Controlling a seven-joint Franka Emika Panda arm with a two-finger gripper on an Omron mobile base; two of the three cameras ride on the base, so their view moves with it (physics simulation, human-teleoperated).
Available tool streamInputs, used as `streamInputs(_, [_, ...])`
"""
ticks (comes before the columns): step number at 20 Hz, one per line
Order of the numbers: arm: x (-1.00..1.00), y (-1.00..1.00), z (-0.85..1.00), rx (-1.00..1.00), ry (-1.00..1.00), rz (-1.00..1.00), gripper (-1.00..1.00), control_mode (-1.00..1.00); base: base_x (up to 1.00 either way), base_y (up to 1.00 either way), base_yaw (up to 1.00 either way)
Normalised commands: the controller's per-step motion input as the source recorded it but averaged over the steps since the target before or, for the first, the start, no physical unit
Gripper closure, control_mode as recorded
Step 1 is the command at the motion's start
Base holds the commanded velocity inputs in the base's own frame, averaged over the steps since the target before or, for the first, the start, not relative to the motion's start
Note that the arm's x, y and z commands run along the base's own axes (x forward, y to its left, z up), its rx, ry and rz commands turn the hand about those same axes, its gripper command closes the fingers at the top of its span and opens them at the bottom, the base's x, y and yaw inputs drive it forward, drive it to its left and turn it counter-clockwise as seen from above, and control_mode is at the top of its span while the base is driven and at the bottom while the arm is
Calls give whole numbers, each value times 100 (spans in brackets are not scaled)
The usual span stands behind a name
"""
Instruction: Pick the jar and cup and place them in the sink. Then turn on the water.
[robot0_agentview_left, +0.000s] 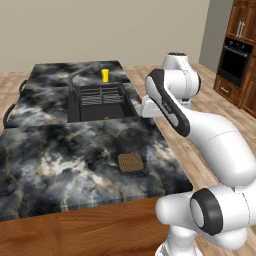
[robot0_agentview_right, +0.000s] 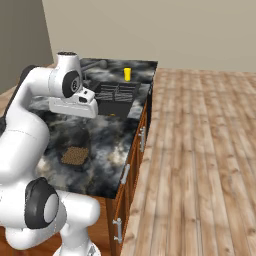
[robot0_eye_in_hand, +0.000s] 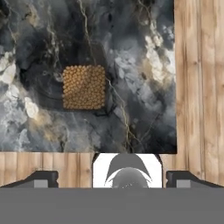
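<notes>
The jar (robot0_agentview_left: 130, 162) (robot0_agentview_right: 75, 155), short and speckled brown, stands on the dark marbled counter near its front edge. In the hand view the jar (robot0_eye_in_hand: 84, 86) lies well below, up and left of the fingertips. My gripper (robot0_eye_in_hand: 113, 180) hangs high above the counter's front edge, open wide with nothing between its fingers. The yellow cup (robot0_agentview_left: 105, 75) (robot0_agentview_right: 127, 74) stands upright on the counter behind the sink (robot0_agentview_left: 100, 111) (robot0_agentview_right: 112, 107), far from the gripper. No water runs from the faucet (robot0_agentview_left: 82, 71).
A grey wire rack (robot0_agentview_left: 101, 94) (robot0_agentview_right: 118, 91) spans the far part of the black basin. A tiny yellow blob (robot0_agentview_left: 106, 118) lies on the basin floor. The counter (robot0_agentview_left: 60, 160) ends to the right in wooden floor (robot0_agentview_right: 200, 150). Cabinets and an oven (robot0_agentview_left: 234, 62) stand far right.
</notes>
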Motion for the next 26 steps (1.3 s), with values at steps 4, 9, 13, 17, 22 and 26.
streamInputs(4, [0,19,-8,0,10,0,-100,-100,0,0,0])
streamInputs(9, [2,9,-11,0,0,0,-100,-100,0,0,0])
streamInputs(13, [19,9,-10,0,0,0,-100,-100,0,0,0])
streamInputs(17, [17,2,-8,0,0,0,-100,-100,0,0,0])
streamInputs(22, [20,3,-12,0,0,0,-100,-100,0,0,0])
streamInputs(26, [21,1,-11,0,0,0,-100,-100,0,0,0])
